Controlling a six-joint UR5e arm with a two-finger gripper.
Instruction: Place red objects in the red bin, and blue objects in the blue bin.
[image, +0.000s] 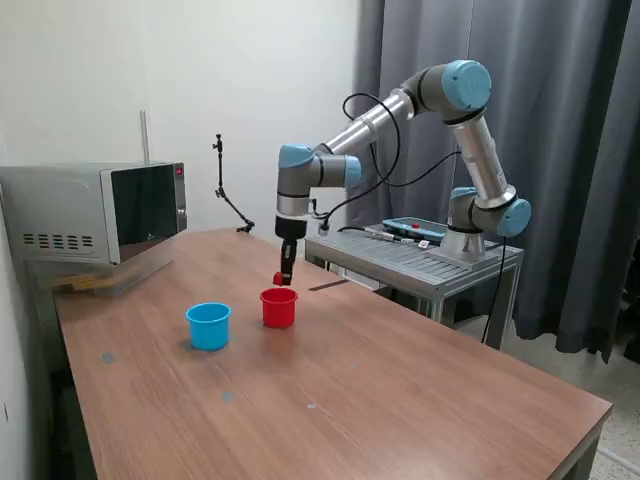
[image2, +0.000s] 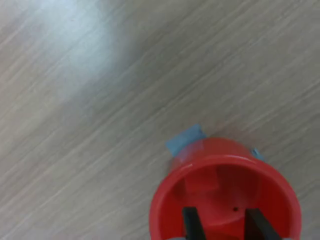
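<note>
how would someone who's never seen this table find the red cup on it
Start at the long wooden table with the microwave at its far corner. Near the table's middle stand two small round cups side by side. The red cup is the one toward the exterior view's right, directly under the gripper; its neighbour, the blue cup, is light blue.

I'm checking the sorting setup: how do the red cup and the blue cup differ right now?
Colour: the red cup is red, the blue cup light blue. Place: the red cup sits toward the exterior view's right, the blue cup to its left, apart from it. State: the pincer hangs just above the red cup with a small red cube at its tip; nothing is over the blue cup. Both stand upright on the table and look alike in size.
</note>
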